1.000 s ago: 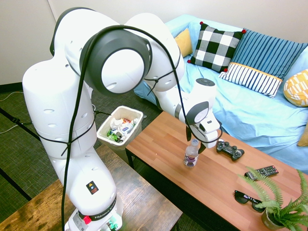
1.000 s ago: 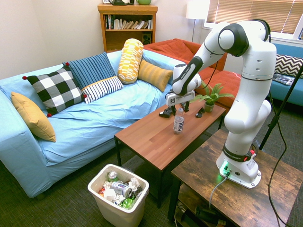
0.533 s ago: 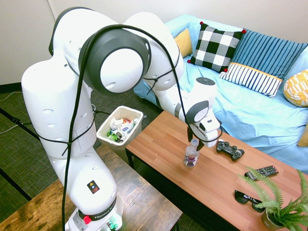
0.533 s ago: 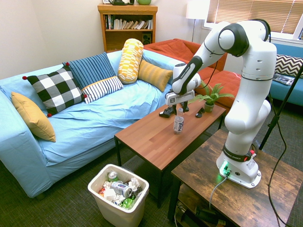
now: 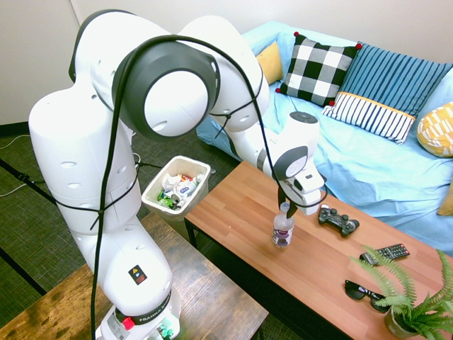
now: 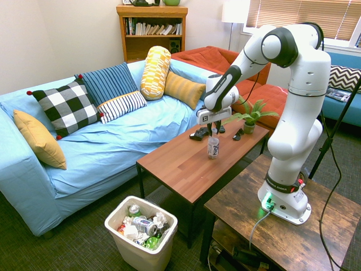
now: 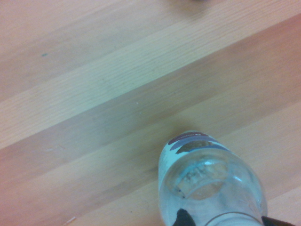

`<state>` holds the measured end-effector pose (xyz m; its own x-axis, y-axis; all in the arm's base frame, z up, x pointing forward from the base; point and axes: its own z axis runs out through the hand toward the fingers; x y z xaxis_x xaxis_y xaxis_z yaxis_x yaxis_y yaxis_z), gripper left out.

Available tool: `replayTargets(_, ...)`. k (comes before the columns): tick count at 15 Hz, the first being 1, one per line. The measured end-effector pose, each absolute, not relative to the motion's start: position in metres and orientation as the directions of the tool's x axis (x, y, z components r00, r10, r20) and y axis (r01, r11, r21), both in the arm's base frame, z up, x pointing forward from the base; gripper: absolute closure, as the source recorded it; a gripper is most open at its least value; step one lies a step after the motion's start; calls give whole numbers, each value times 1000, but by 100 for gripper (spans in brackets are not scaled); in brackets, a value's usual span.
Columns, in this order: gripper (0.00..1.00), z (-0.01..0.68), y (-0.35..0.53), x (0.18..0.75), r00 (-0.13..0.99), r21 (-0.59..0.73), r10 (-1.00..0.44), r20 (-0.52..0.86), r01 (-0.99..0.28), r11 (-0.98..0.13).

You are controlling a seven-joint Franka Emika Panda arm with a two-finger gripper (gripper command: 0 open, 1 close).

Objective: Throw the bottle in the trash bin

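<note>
The bottle (image 5: pixel 283 231), small and clear with a dark label band, stands upright on the wooden coffee table (image 5: pixel 233 212). My gripper (image 5: pixel 286 207) comes down from above and is shut on the bottle's neck and cap. The second exterior view shows the same grip, with the gripper (image 6: pixel 213 132) on top of the bottle (image 6: pixel 213 148). The wrist view looks down the clear bottle (image 7: pixel 211 183) onto the wood. The trash bin (image 5: pixel 154 187), white and holding cans and wrappers, stands on the floor off the table's end, apart from the gripper. Its wall (image 6: pixel 134 257) shows in the second exterior view.
On the table beyond the bottle lie a black game controller (image 5: pixel 338 219), a remote (image 5: pixel 384 252), sunglasses (image 5: pixel 364 292) and a potted fern (image 5: pixel 417 304). A blue sofa (image 6: pixel 96 147) with cushions runs along the table's far side. A darker wooden table (image 6: pixel 293 226) bears the arm.
The fingers, open around the bottle's top a second ago, have closed on it. The bottle has shifted slightly on the table.
</note>
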<state>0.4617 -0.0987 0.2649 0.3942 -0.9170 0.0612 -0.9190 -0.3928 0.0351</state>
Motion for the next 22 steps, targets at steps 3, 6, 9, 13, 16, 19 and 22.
replayTargets(3, 100, 334, -50, 470, 437, -39, -891, 126, -895, -445)
replayTargets(6, 100, 396, 73, 466, 494, -87, -838, 232, -847, -524)
replayTargets(9, 100, 409, 202, 451, 546, -102, -777, 313, -794, -599)
replayTargets(13, 100, 380, 344, 441, 626, -79, -702, 340, -725, -685)
replayTargets(16, 100, 318, 434, 418, 707, -20, -640, 302, -666, -745)
replayTargets(19, 100, 247, 489, 416, 753, 38, -601, 267, -631, -774)
replayTargets(22, 100, 195, 516, 430, 765, 67, -592, 256, -624, -778)
